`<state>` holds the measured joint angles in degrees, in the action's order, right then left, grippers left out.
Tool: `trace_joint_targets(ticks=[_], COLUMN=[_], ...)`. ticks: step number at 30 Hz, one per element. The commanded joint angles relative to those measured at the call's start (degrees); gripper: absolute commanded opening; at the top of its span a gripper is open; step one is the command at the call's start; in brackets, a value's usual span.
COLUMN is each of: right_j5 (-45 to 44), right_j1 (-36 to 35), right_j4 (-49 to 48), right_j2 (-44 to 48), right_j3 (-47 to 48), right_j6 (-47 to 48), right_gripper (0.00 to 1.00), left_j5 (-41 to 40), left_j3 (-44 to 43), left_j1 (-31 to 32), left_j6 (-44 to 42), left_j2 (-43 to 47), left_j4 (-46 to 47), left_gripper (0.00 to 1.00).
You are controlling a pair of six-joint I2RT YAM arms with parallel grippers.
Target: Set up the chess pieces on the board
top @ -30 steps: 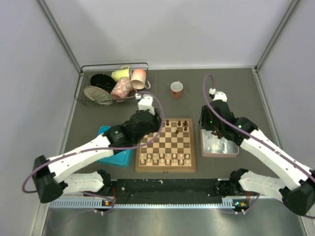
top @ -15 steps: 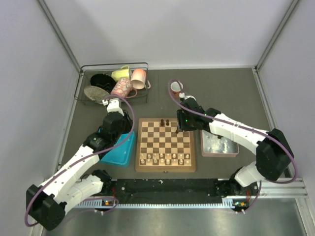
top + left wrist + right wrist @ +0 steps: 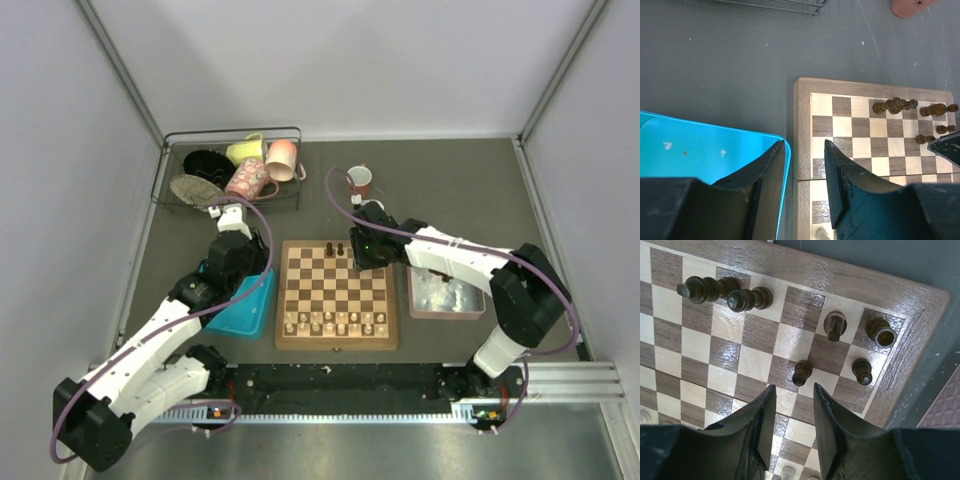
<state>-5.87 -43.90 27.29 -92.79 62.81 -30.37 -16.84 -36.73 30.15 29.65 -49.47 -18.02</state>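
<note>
You have one board at the middle of the table. Your two grippers are both slightly spread and empty: the left gripper by the board's 10 o'clock corner, the right gripper above its 1 o'clock corner. Six dark chess pieces stand from 12 to 1 o'clock.

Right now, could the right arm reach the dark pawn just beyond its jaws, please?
Probably yes: the pawn stands upright just ahead of the open, empty jaws, with only bare squares of the board between.
</note>
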Motion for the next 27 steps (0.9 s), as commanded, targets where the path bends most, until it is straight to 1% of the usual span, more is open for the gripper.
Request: trace_joint_targets(ticks=[1, 11, 15, 22, 27], right_j5=[-0.2, -1.0, -1.7, -2.9, -4.5], right_j1=[-0.7, -0.8, -0.8, -0.9, -0.9], right_j4=[-2.1, -2.3, -2.3, -2.2, -2.0], right_j2=[-1.3, -3.3, -3.3, -3.3, -2.9], right_j3=[3.6, 4.1, 3.8, 3.6, 3.6], right_j6=[0.8, 0.7, 0.7, 0.8, 0.8], right_gripper=[0.35, 0.29, 0.27, 0.21, 0.20], left_j5=[0.5, 0.9, 1.0, 1.1, 1.8], left_j3=[0.8, 1.0, 1.2, 1.7, 2.3], left_j1=[-0.3, -0.3, -0.3, -0.3, -0.3], left_j6=[-0.6, -0.6, -0.7, -0.6, -0.3], left_j2=[1.5, 1.7, 1.9, 2.2, 1.9], left_j4=[2.8, 2.9, 3.1, 3.3, 3.8], left_gripper=[0.42, 0.42, 0.42, 0.42, 0.42])
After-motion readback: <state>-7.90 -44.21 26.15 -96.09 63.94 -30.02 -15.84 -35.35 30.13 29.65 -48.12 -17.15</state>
